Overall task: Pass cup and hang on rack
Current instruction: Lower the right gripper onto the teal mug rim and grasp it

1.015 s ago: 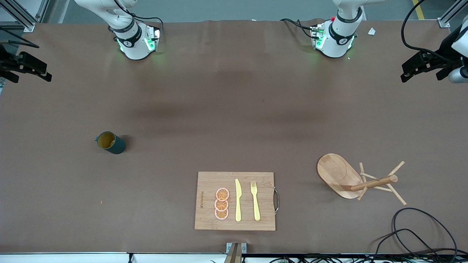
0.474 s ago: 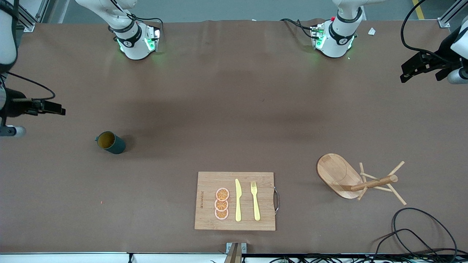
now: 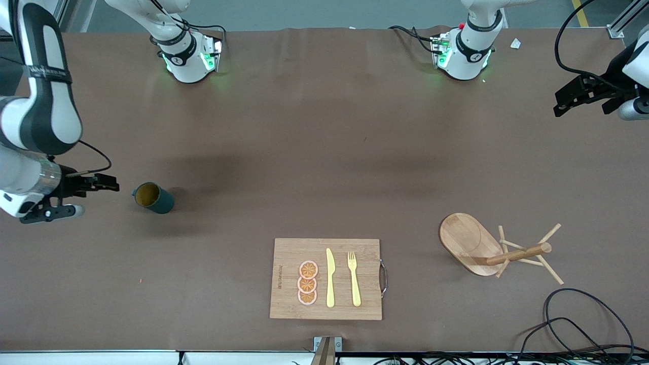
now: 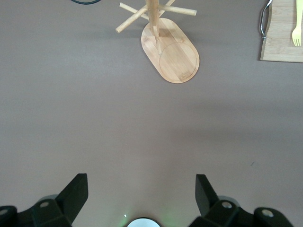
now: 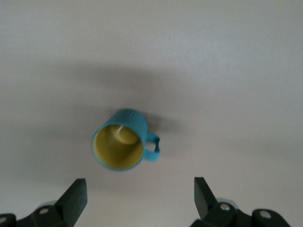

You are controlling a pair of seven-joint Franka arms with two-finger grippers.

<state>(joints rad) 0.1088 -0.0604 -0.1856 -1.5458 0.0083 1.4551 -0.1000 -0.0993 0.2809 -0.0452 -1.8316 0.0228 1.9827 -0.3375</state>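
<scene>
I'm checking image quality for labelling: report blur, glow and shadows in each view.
Front view: sharp; green glow at both arm bases; soft shadow beside the cup. Right wrist view: cup slightly blurred, faint shadow beside it. Left wrist view: rack sharp, green glint at the bottom edge.

My table (image 3: 324, 132) is covered in plain brown. The cup (image 3: 153, 197) stands on it just beside my right claw (image 3: 104, 183), toward that arm's end. The cutting board (image 3: 326, 279) lies well away from both claws. The rack (image 3: 474, 246) stands toward my left claw's (image 3: 565, 99) end.
</scene>
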